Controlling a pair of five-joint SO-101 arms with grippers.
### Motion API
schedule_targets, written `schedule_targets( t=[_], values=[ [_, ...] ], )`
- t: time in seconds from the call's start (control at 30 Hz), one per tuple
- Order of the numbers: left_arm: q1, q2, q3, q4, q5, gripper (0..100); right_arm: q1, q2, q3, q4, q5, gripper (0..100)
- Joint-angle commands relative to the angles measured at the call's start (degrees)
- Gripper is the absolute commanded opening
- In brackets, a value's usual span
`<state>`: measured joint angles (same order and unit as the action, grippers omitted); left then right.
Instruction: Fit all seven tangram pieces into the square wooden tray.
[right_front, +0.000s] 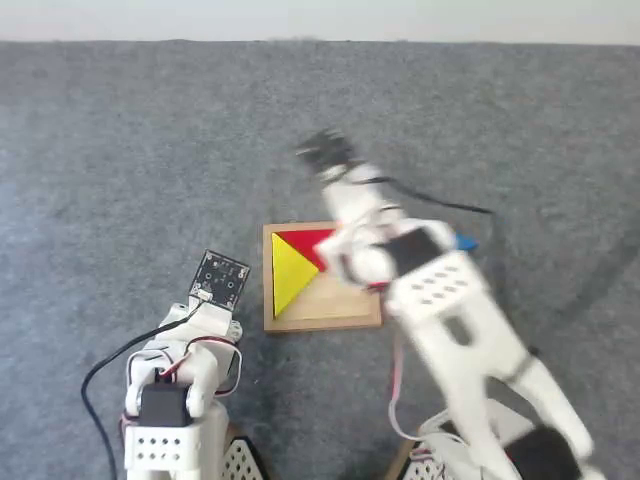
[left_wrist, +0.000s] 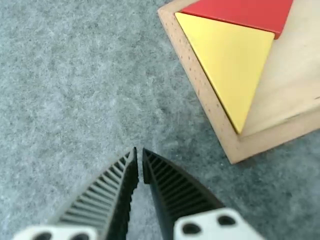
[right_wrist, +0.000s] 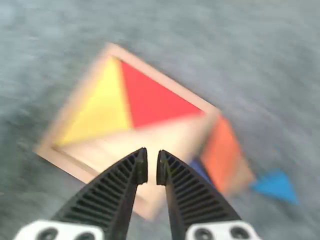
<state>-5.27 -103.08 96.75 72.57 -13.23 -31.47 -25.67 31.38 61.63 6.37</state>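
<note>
High view shows the square wooden tray (right_front: 325, 312) on the grey worktop (right_front: 140, 150) between the two arms, with a yellow triangle (right_front: 287, 275) and a red triangle (right_front: 306, 243) lying inside it, edge against edge. The left gripper (left_wrist: 139, 152) hangs over the worktop near a tray corner, its fingers pressed almost together and holding nothing. The right gripper (right_wrist: 151, 156) hangs above the tray, fingers nearly closed on nothing, while an orange piece (right_wrist: 222, 152) and a blue triangle (right_wrist: 275, 186) lie outside the tray.

My right arm (right_front: 440, 290) covers one side of the tray (right_front: 320, 308), part of the red triangle (right_front: 303, 242) and most of a blue piece (right_front: 466, 243).
</note>
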Motion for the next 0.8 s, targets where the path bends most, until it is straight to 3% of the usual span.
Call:
schedule_targets(
  t=[0.0,0.13,0.3,0.53,0.77],
  values=[
    [-0.4,-1.3,-0.4,0.2,-0.6,2,12.3,-5.8,-1.8,9.2,6.2,5.8],
    [-0.4,-1.3,-0.4,0.2,-0.6,2,16.7,-1.2,-2.4,8.9,6.1,5.9],
    [-0.3,-1.3,-0.4,0.2,-0.6,2,13.9,9.8,-5.4,3.8,5.9,7.9],
    [-0.3,-1.3,-0.4,0.2,-0.6,2,12.9,25.5,-11.3,-5.8,-1.3,21.2],
    [-0.3,-1.3,-0.4,0.2,-0.6,2,12.8,32.4,-11.6,-11.6,-1.5,21.7]
  ],
)
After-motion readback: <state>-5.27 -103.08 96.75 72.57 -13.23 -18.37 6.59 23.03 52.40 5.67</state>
